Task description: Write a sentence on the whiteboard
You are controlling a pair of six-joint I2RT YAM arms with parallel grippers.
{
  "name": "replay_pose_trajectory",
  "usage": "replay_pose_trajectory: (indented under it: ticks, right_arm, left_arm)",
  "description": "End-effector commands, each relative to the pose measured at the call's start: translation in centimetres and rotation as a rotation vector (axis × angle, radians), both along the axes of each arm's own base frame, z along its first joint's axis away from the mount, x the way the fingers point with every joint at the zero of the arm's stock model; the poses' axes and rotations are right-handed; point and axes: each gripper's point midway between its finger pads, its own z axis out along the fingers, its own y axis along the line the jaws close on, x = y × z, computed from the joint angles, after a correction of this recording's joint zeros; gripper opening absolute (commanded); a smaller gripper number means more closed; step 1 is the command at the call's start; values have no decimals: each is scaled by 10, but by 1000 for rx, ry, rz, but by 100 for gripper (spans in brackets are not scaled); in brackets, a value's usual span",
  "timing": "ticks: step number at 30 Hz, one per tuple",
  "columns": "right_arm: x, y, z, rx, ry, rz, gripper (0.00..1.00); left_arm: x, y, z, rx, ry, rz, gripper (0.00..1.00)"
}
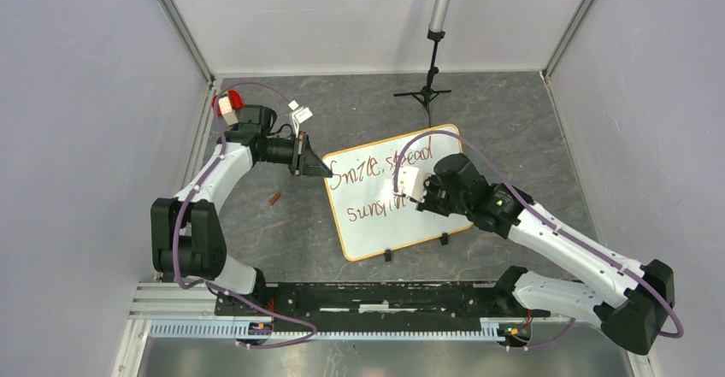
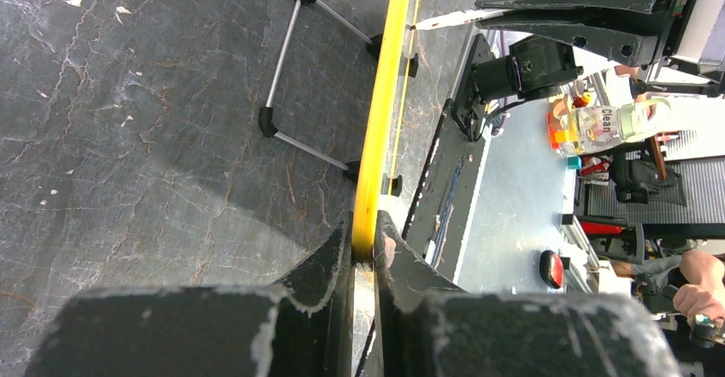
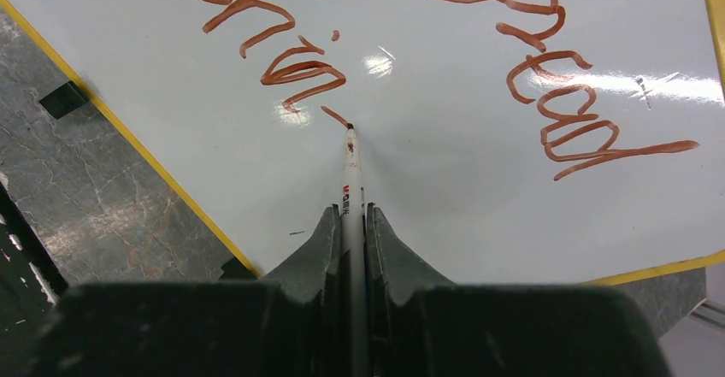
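The whiteboard lies tilted in the middle of the table, propped on a wire stand. My left gripper is shut on its yellow-framed left edge, the fingers pinching the frame from both sides. My right gripper is shut on a white marker over the board's middle. The marker's tip rests on the whiteboard at the end of the second line. The sentence is in red-brown script: "Smile, spread" above, "sunshin" below.
A black tripod with a grey pole stands behind the board. A small red-brown cap lies on the table left of the board. Two black clips sit on the board's near edge. White walls close in left, right and back.
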Motion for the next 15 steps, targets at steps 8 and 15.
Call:
replay_pose_trajectory:
  ticks: [8, 15]
  right_arm:
    - [21, 12, 26, 44, -59, -17, 0]
    - [7, 17, 8, 39, 17, 39, 0]
  left_arm:
    - [12, -3, 1, 34, -60, 7, 2]
    - [12, -3, -1, 35, -58, 6, 2]
